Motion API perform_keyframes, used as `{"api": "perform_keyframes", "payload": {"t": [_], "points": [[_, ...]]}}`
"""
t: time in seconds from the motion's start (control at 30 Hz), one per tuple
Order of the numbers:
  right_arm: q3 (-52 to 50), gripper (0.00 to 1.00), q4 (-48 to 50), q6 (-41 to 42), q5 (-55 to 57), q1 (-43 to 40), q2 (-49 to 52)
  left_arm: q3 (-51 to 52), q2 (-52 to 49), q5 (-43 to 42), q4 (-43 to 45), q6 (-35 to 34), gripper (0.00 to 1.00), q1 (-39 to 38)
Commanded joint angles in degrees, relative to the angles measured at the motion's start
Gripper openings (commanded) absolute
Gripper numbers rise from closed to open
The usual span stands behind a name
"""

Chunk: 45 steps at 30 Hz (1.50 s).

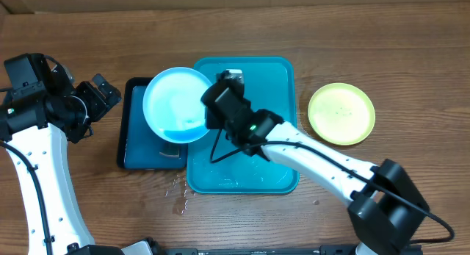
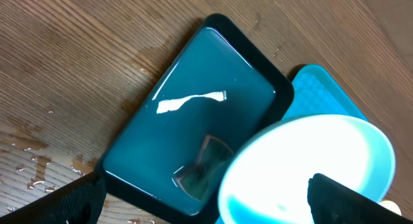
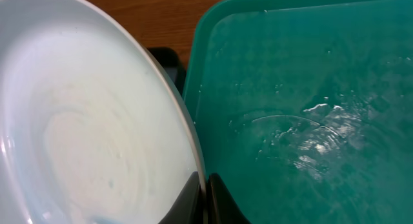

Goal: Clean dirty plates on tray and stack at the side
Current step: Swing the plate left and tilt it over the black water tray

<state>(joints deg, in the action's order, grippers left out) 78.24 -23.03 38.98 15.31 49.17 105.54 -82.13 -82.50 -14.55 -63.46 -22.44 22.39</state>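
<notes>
Brown wood-grain table (image 1: 382, 34), seen from overhead. Large turquoise rectangular plastic tray (image 1: 273, 86) sits mid-table, its floor wet and shiny with no plate lying in it. Smaller dark blue black-rimmed tray (image 1: 136, 141) lies just beside it at 9 o'clock, holding water that catches a glare streak.

Light blue round plastic plate (image 1: 172, 101) is lifted and tilted at the turquoise tray's 10 o'clock corner, overlapping both trays, with a darker blue patch along its low edge. Right gripper (image 1: 208, 115) is clamped on this plate's rim at the plate's 3 o'clock; the wrist view shows one finger (image 3: 187, 201) inside the rim and the other outside.

Yellow-green round plastic plate (image 1: 341, 113) lies flat on the wood at the tray's 3 o'clock, well apart from it.

Left gripper (image 1: 105, 94) hangs at 9 o'clock of the dark tray, jaws spread wide, gripping nothing.

Water droplets (image 1: 178, 192) dot the wood at the turquoise tray's 7 o'clock.
</notes>
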Motion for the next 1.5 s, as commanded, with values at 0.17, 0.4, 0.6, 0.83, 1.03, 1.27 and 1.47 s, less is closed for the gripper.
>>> {"api": "perform_keyframes", "payload": {"t": [0.17, 0.4, 0.6, 0.83, 1.03, 1.27, 1.47], "points": [[1.22, 0.04, 7.21, -1.11, 7.06, 3.26, 4.81, -0.09, 0.15, 0.09, 0.04, -0.76, 1.00, 0.09], [1.25, 0.04, 11.82, -13.81, 13.88, 3.93, 5.70, -0.09, 0.15, 0.09, 0.04, -0.74, 1.00, 0.09], [1.36, 0.04, 18.91, -26.08, 17.68, 4.24, 5.11, -0.09, 0.15, 0.09, 0.04, -0.74, 1.00, 0.09], [1.36, 0.04, 26.38, -34.97, 18.32, 4.42, 3.52, -0.09, 0.15, 0.11, 0.04, -0.74, 1.00, 0.09], [1.36, 0.04, 34.69, -45.97, 18.34, 5.46, 3.10, -0.09, 0.15, 0.09, 0.04, -0.74, 1.00, 0.09], [1.36, 0.04, 44.35, -56.22, 20.15, 7.26, 3.10, -0.09, 0.15, 0.09, 0.04, -0.74, 1.00, 0.09], [1.36, 0.04, 50.27, -57.70, 23.89, 8.44, 3.10, -0.09, 0.15, 0.09, 0.04, -0.74, 1.00, 0.09]]}}
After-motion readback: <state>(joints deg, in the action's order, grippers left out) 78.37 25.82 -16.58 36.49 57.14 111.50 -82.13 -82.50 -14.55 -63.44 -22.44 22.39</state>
